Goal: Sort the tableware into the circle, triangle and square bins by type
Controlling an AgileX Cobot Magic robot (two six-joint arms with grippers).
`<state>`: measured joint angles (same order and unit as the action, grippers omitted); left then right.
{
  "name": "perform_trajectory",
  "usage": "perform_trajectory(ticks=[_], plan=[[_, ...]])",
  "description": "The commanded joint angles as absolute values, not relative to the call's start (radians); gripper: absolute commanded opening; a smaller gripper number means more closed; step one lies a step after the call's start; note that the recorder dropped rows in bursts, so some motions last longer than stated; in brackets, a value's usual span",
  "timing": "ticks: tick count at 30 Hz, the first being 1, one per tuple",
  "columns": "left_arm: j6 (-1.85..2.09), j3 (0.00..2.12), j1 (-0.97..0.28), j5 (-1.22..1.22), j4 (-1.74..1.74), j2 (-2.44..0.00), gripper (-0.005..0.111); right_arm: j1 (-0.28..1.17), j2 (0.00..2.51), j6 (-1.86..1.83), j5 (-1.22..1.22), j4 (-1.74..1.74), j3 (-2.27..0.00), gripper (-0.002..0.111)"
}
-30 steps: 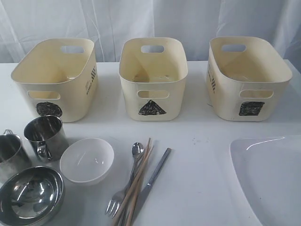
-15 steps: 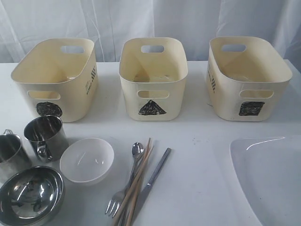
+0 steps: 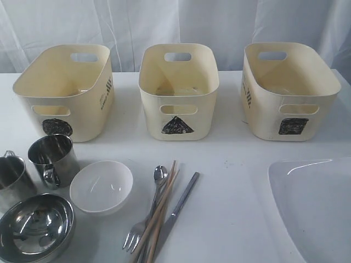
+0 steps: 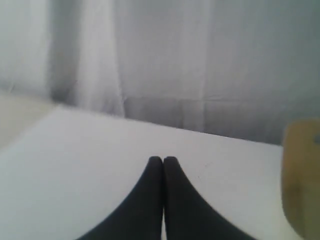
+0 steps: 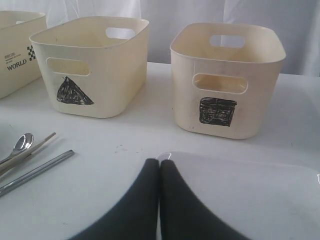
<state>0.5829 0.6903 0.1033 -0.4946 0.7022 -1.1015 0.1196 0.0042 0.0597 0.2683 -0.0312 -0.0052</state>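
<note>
1. Left gripper (image 4: 163, 161), right gripper (image 5: 159, 164): pressed together, empty
2. Mugs (image 3: 54, 160), steel bowl (image 3: 35, 227), white bowl (image 3: 101, 186) lower left; spoon (image 3: 159, 175), fork (image 3: 132, 240), knife (image 3: 179, 210), chopsticks (image 3: 162, 201) lower centre; plate (image 3: 312, 208) cut by lower right edge
3. Bare table (image 3: 230, 159) strip before bins (image 3: 151, 109)

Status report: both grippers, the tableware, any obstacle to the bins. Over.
Left gripper shut, empty; right gripper shut, empty, facing large white rounded-square plate. Tableware unsorted on white table; cream plastic bins look empty. No obstacle seen.
</note>
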Motion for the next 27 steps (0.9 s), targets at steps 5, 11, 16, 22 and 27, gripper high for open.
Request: perform_trajectory(ticks=[5,11,16,22,27], plan=[[0.064,0.768,0.117,0.249,0.125,-1.101,0.000,0.121,0.000,0.063,0.263,-0.035,0.000,0.000],[0.114,0.768,0.115,0.493,0.159,-1.175,0.000,0.121,0.000,0.063,0.261,-0.035,0.000,0.000],[0.142,0.768,0.115,0.475,0.154,-1.283,0.027,0.121,0.000,0.063,0.261,-0.035,0.000,0.000],[0.128,0.768,0.115,0.436,0.176,-1.363,0.060,0.121,0.000,0.063,0.263,-0.035,0.000,0.000],[0.130,0.768,0.115,0.332,0.181,-1.432,0.060,0.121,0.000,0.063,0.263,-0.035,0.000,0.000]])
